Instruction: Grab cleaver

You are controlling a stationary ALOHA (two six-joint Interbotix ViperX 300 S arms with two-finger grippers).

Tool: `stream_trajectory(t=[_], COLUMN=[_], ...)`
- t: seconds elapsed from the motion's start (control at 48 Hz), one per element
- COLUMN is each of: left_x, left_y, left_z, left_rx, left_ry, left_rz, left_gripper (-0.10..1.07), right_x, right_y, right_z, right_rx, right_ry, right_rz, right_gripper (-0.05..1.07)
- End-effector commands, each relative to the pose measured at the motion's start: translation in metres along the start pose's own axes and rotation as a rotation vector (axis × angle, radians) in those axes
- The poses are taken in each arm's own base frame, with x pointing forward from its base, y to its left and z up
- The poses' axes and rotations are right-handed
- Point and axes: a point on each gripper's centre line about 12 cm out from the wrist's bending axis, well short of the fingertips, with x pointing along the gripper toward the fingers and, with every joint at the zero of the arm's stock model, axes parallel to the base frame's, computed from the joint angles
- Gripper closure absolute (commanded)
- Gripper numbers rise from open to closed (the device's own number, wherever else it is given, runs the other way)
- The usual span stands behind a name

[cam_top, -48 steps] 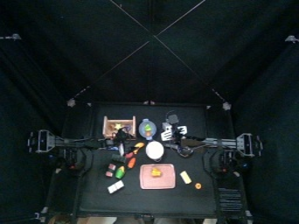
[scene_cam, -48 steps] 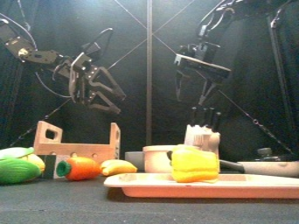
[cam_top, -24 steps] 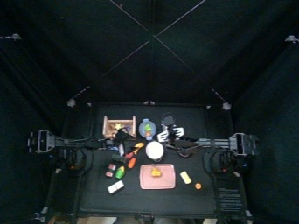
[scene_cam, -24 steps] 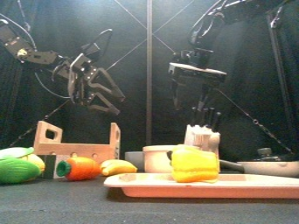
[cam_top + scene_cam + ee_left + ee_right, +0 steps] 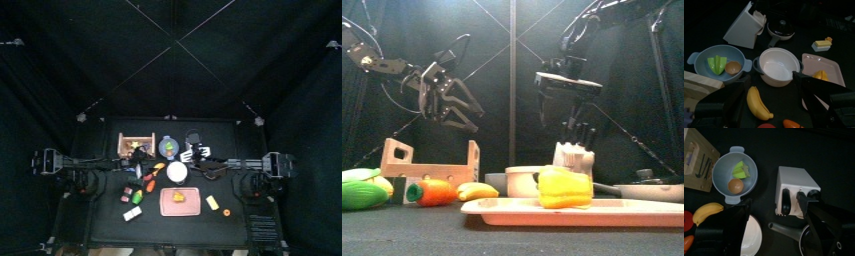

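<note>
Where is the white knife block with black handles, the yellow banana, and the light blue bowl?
white knife block with black handles [image 5: 796, 190], right wrist view, on its white top face.
yellow banana [image 5: 757, 102], left wrist view, on the middle of its curve.
light blue bowl [image 5: 724, 170], right wrist view, on its inner wall.

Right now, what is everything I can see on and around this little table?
Knife block: one, white with black handles, beside the blue bowl.
Blue bowl: one, holding green pieces and a brown ball.
White pot: one, mid-table.
Banana: one, yellow, near the white pot.
Pink tray: one, at the table's front, carrying a yellow piece.
Wooden rack: one, tan, on the left in the front view.
Dark pan: one, next to the knife block.
Left tool: black, raised.
Right tool: black, open, above the knife block.
</note>
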Motion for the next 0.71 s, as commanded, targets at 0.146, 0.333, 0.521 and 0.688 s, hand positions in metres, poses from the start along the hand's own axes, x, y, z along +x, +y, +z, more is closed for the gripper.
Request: stream_trajectory(t=[0.146, 0.333, 0.521, 0.688], left_x=[0.001, 0.0, 0.0, 0.001], left_y=[0.001, 0.001, 0.001, 0.001], left_z=[0.005, 0.005, 0.004, 0.003], left_rx=[-0.001, -0.001, -0.001, -0.001], left_ry=[-0.017, -0.016, -0.014, -0.01], left_rz=[0.002, 0.002, 0.003, 0.003], left_gripper=[-0.02, -0.02, -0.02, -0.02], right_x=[-0.008, -0.007, -0.002, 0.002], right_y=[0.0, 0.0, -0.003, -0.008], right_z=[0.01, 0.01, 0.006, 0.0], right_rx=[0.016, 0.027, 0.065, 0.07], right_ry=[-0.028, -0.02, -0.022, -0.014], right_rz=[0.023, 0.022, -0.004, -0.021], right_gripper=[0.19, 0.26, 0.26, 0.27])
